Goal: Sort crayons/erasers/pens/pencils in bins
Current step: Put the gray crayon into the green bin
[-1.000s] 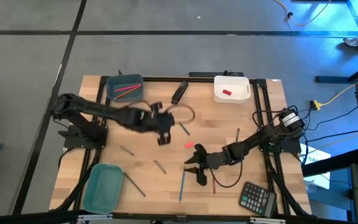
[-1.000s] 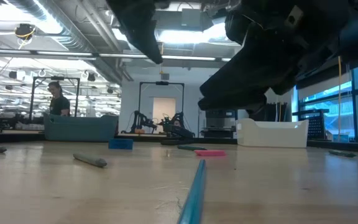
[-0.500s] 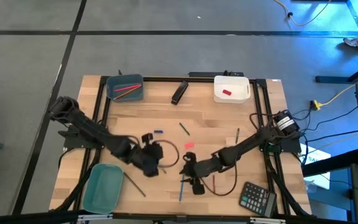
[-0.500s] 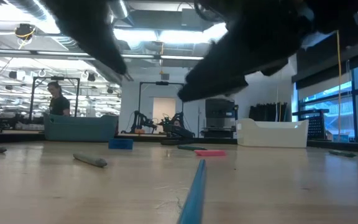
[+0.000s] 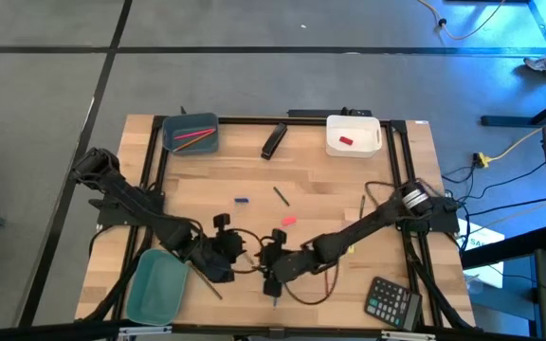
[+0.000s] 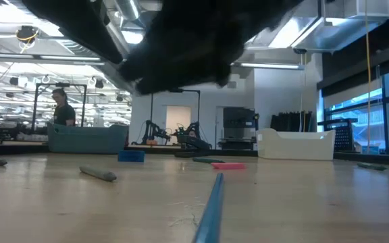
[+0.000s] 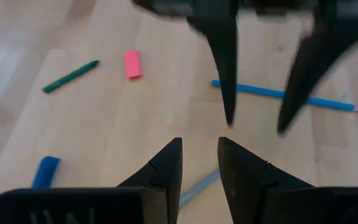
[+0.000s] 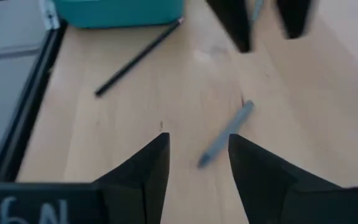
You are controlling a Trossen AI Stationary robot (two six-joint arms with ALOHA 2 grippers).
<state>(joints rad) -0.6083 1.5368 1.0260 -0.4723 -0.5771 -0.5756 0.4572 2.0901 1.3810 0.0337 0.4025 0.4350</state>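
Pens lie loose on the wood: a grey pen [image 8: 225, 134] sits between the two grippers at lower centre of the high view. The left gripper [image 5: 226, 254] and right gripper [image 5: 271, 258] face each other there, fingers apart, holding nothing. A blue pencil [image 7: 284, 96] lies near, by the pink eraser [image 5: 288, 221].

we see a blue pencil [image 6: 210, 206] lying on the table [image 6: 302, 202], dark arm blur overhead, white bin [image 6: 296, 145] behind.
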